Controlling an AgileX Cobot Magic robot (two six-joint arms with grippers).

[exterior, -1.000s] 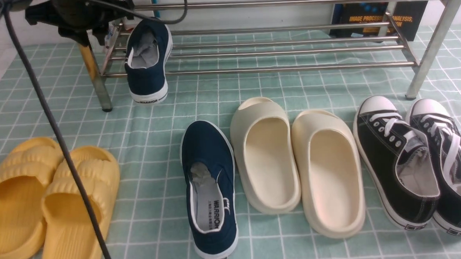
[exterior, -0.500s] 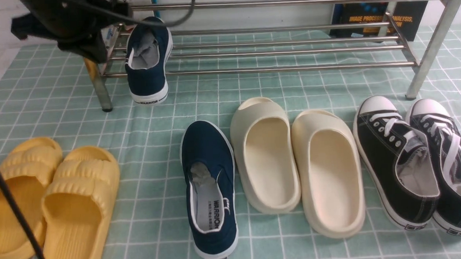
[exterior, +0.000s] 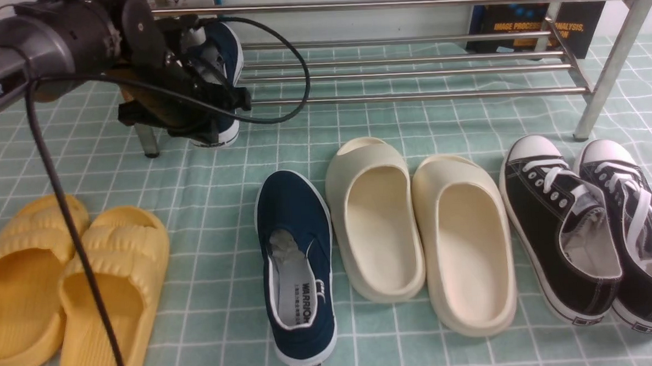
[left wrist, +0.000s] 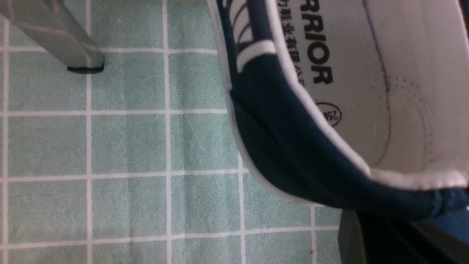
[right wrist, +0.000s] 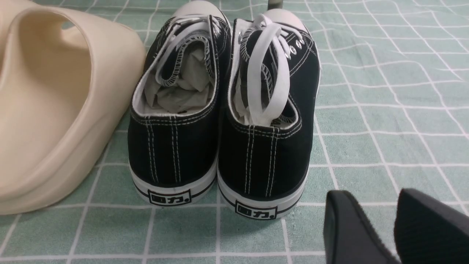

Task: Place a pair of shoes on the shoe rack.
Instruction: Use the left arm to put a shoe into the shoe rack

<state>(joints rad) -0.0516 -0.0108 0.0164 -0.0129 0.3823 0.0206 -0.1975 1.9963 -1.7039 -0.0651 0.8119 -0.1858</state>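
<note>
- Green checked cloth (exterior: 204, 172) covered the ground; the rack (exterior: 410, 97) stood across its far part, with a dark book (exterior: 534, 25) behind the rack's right end.
- At the rack's left end a navy shoe (exterior: 231, 47) sat tilted, toe up on the bars and heel hanging out past the front bar, close to the front left leg (exterior: 148, 138).
- From the rack's left side the left arm (exterior: 61, 40) reached across that shoe and hid most of it.
- Its left fingers (left wrist: 388, 242) were closed, right at the heel collar; whether they pinched it could not be told.
- Flat on the cloth in front of the rack lay the other navy shoe (exterior: 296, 261), toe toward the rack.
- Cream slides (exterior: 416, 228) lay in front of the rack's middle, black sneakers (exterior: 586, 226) in front of its right leg, and yellow slides (exterior: 66, 282) in front of and beyond its left leg.
- Behind the sneakers' heels, on the side away from the rack, the right fingers (right wrist: 348, 227) stood apart and empty.
</note>
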